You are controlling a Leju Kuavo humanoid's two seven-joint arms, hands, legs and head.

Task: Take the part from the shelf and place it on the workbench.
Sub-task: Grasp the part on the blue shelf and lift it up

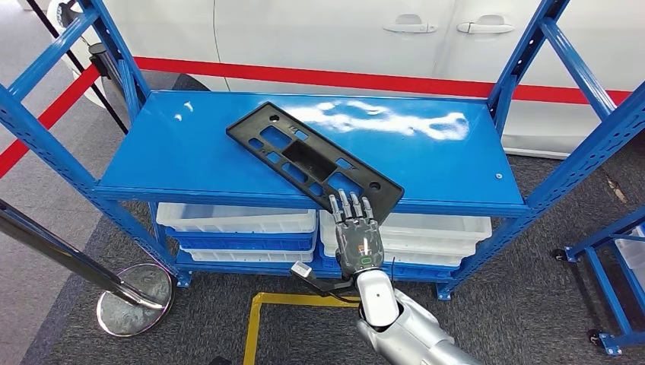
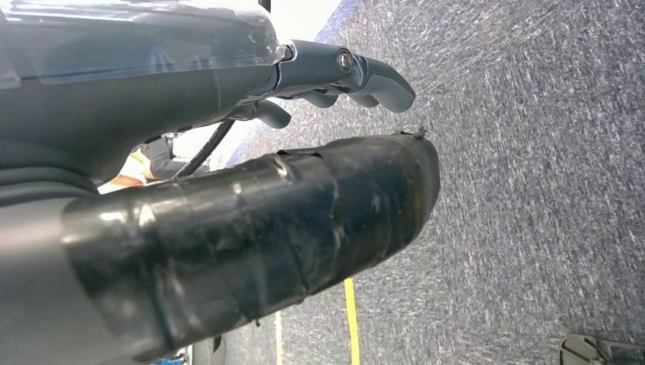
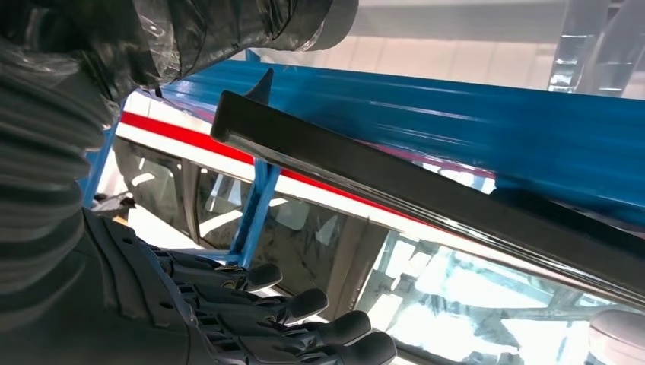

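Note:
A flat black plastic part (image 1: 312, 158) with several cut-outs lies diagonally on the blue shelf (image 1: 182, 160), and its near right corner hangs over the front edge. My right hand (image 1: 357, 239) reaches up at that corner with straight, spread fingers (image 3: 304, 304) just above the overhang. In the right wrist view the part's dark edge (image 3: 426, 190) runs between the thumb (image 3: 228, 30) and the fingers, with a gap on both sides. My left hand (image 2: 152, 84) hangs over grey carpet and holds nothing, its thumb (image 2: 251, 228) apart from the fingers.
White bins (image 1: 243, 220) sit on the lower shelf level. A white car (image 1: 342, 38) stands behind the rack and a red barrier belt. A chrome stanchion base (image 1: 133, 300) is on the floor at left, a yellow floor line (image 1: 255, 327) nearby, and another blue rack (image 1: 608, 274) at right.

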